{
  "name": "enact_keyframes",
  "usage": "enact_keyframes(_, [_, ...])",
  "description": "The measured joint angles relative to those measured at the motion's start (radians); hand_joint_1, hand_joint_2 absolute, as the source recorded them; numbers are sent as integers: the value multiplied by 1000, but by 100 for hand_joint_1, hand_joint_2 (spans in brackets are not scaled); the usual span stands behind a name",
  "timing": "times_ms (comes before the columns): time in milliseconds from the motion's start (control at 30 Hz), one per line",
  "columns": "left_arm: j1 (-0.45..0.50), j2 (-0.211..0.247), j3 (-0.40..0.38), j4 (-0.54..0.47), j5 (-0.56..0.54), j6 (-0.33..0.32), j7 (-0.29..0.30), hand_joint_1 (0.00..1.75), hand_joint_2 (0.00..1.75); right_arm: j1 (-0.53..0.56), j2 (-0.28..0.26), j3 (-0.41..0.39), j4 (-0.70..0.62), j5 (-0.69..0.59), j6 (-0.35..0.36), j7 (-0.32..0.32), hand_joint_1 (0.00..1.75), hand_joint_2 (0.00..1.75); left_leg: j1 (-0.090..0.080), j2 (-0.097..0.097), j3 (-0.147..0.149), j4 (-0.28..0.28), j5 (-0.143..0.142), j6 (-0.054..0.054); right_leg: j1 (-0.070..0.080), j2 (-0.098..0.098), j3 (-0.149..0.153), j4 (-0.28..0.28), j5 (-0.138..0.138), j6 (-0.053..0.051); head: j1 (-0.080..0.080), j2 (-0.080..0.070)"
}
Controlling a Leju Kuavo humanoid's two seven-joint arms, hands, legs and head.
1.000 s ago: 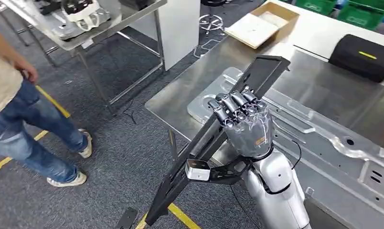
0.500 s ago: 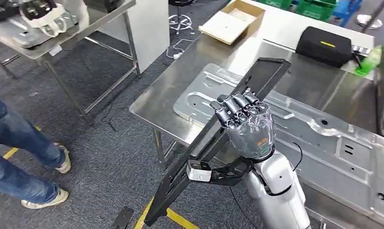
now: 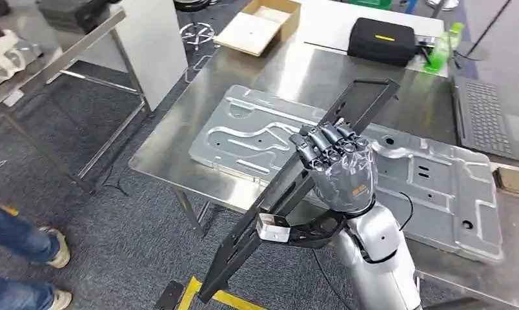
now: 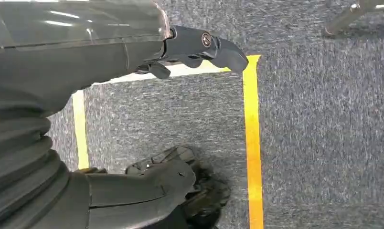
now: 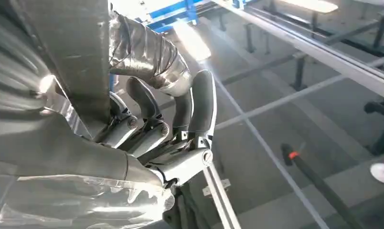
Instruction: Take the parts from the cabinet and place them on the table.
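Observation:
My right hand [image 3: 337,165] grips a long black metal frame part [image 3: 363,100] nearer its upper end. The part slants from low over the floor at the front left up over the steel table [image 3: 321,74]. A large stamped silver panel [image 3: 257,139] lies flat on that table, under the part's upper end. In the right wrist view the fingers [image 5: 180,109] wrap around the dark bar [image 5: 70,62]. My left hand [image 4: 199,43] hangs over the grey carpet and holds nothing.
At the table's far side stand a cardboard box [image 3: 257,26], a black case [image 3: 381,40] and a green bottle [image 3: 441,51]; a laptop [image 3: 492,119] lies at the right. A person's legs [image 3: 18,245] are at the lower left. Another steel table [image 3: 50,58] stands at the left.
The whole picture has shifted: the camera has turned right, so the table sits more centrally and the person's legs lie near the left edge. My right hand still holds the part the same way.

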Motion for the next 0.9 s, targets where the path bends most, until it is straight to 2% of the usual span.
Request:
enact_keyframes(33, [-1,0,0,0,0,0,0,0,175,0,0,-3,2,-3,0,-2,175,175,2,-1,14,-35,32,-3,-2,11,-1,4,-1,2,0,0])
enact_keyframes(67, [-3,1,0,0,0,0,0,0,175,0,0,-6,5,-7,0,-5,175,175,6,-4,50,-116,85,-5,-5,27,-1,12,-5,7,0,0])
enact_keyframes(100, [-4,1,0,0,0,0,0,0,175,0,0,-10,7,-9,0,-6,175,175,12,-25,87,-197,129,-8,-7,40,-3,21,-10,14,0,0])
enact_keyframes(133, [-3,1,0,0,0,0,0,0,175,0,1,-15,9,-12,0,-8,175,175,17,-57,102,-232,124,-9,-8,43,-10,32,-15,21,0,0])
enact_keyframes(167, [-4,1,0,0,1,-1,-1,0,175,-2,1,-21,12,-19,0,-9,175,175,16,-68,101,-254,118,-4,-4,54,-22,49,-19,26,0,0])
enact_keyframes(200, [-6,1,0,0,1,-2,-1,0,175,-1,2,-31,16,-32,0,-6,175,175,14,-64,98,-244,120,5,-7,58,-28,46,-14,33,0,0])
enact_keyframes(233, [-6,1,0,0,6,-2,-2,0,175,1,2,-40,25,-72,0,17,175,175,10,-61,96,-242,121,9,-7,63,-30,43,-11,38,-1,0])
enact_keyframes(267, [-6,0,0,0,15,-1,-5,0,175,-9,0,-51,63,-160,0,66,175,175,7,-58,96,-244,126,16,-10,68,-30,38,-7,45,-1,0])
enact_keyframes(300, [-7,-2,0,0,22,-1,-7,0,175,-22,-5,-61,105,-237,1,110,175,175,16,-50,100,-254,134,29,-11,66,-32,41,-10,48,0,0])
enact_keyframes(333, [-7,-1,1,0,23,-1,-10,0,175,-30,-17,-69,139,-297,0,143,175,175,14,-47,101,-258,137,34,-7,20,-38,59,-24,51,1,0])
enact_keyframes(367, [-6,-1,1,0,23,-1,-13,0,175,-44,-29,-72,165,-343,0,163,175,175,12,-45,99,-259,139,39,-8,-10,-60,107,-54,56,0,0])
enact_keyframes(433, [3,0,1,0,24,-2,-16,0,175,-71,-58,-80,225,-402,0,178,175,175,6,-31,97,-259,139,43,-11,-31,-135,262,-124,64,0,0])
enact_keyframes(467, [6,1,1,0,24,-2,-16,0,175,-78,-68,-84,248,-419,1,186,175,175,6,-26,97,-259,139,43,-11,-33,-160,314,-138,65,1,0])
enact_keyframes(500, [8,2,1,0,25,-3,-16,0,175,-83,-81,-90,271,-433,2,193,175,175,6,-23,97,-259,139,43,-11,-33,-167,325,-129,65,0,0])
enact_keyframes(533, [8,2,1,0,26,-3,-16,0,175,-89,-94,-94,291,-447,2,195,175,175,5,-21,97,-259,139,43,-11,-33,-151,291,-100,63,1,0])
enact_keyframes(600, [8,1,1,0,31,-6,-16,0,175,-110,-123,-100,319,-469,1,204,175,175,5,-20,98,-259,138,42,-9,-34,-69,132,-16,52,1,0])
enact_keyframes(633, [8,1,1,0,32,-8,-18,0,175,-127,-139,-106,331,-474,1,208,175,175,5,-18,98,-259,137,41,-4,-38,-33,50,2,43,0,0])
enact_keyframes(667, [7,1,1,0,32,-11,-19,0,175,-145,-151,-113,348,-477,2,209,175,175,-1,-16,94,-259,136,37,5,-40,-23,35,-11,40,0,0])
enact_keyframes(733, [8,1,1,0,31,-13,-19,0,175,-172,-175,-129,374,-482,2,210,175,175,1,-15,95,-263,137,28,8,-38,-24,29,-10,37,0,0])
enact_keyframes(800, [8,0,1,0,31,-16,-20,0,175,-191,-202,-141,396,-482,3,210,175,175,-2,-15,102,-274,138,14,5,-38,-16,13,-5,25,0,0])
enact_keyframes(833, [8,1,1,0,30,-17,-20,0,175,-200,-208,-146,405,-479,3,212,175,175,0,-14,99,-260,125,13,-2,-41,-5,1,0,20,0,0])
enact_keyframes(867, [8,1,1,0,30,-18,-21,0,175,-218,-217,-150,415,-472,3,213,175,175,-1,-15,81,-220,99,11,-4,-39,-1,-5,1,14,0,0])
enact_keyframes(900, [7,1,1,0,30,-21,-21,0,175,-236,-226,-153,429,-462,3,217,175,175,-1,-15,50,-157,67,11,-3,-39,-2,-4,1,10,-1,0])
